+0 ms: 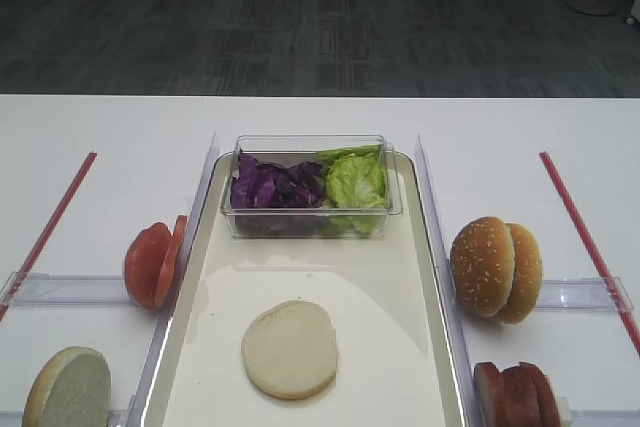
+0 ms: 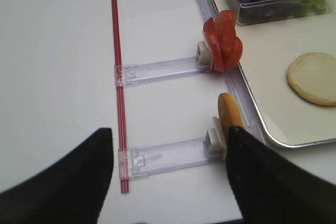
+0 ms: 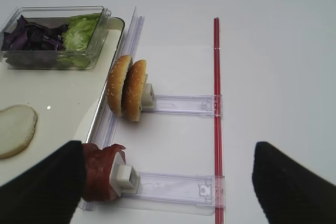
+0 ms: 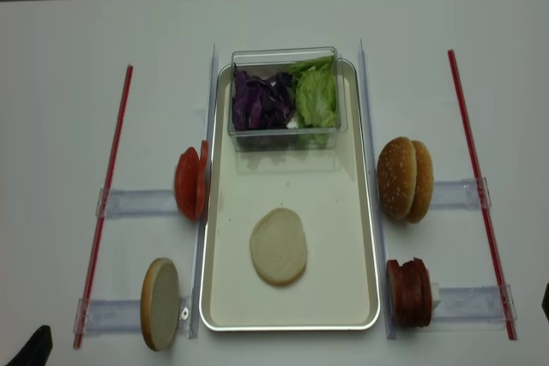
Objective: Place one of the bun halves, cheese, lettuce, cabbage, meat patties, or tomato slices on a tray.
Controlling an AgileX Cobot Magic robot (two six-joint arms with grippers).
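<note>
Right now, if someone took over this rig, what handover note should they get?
Left tool: open, empty, hovering over the table by the left racks.
Right tool: open, empty, hovering by the patties.
Tray: one bun half lies flat on it; the clear box with cabbage and lettuce sits at its far end.
Left racks: tomato slices, another bun half, on edge.
Right racks: sesame buns, patties.
Done: a bun half is on the tray. Left: nothing, unless more items are wanted.
</note>
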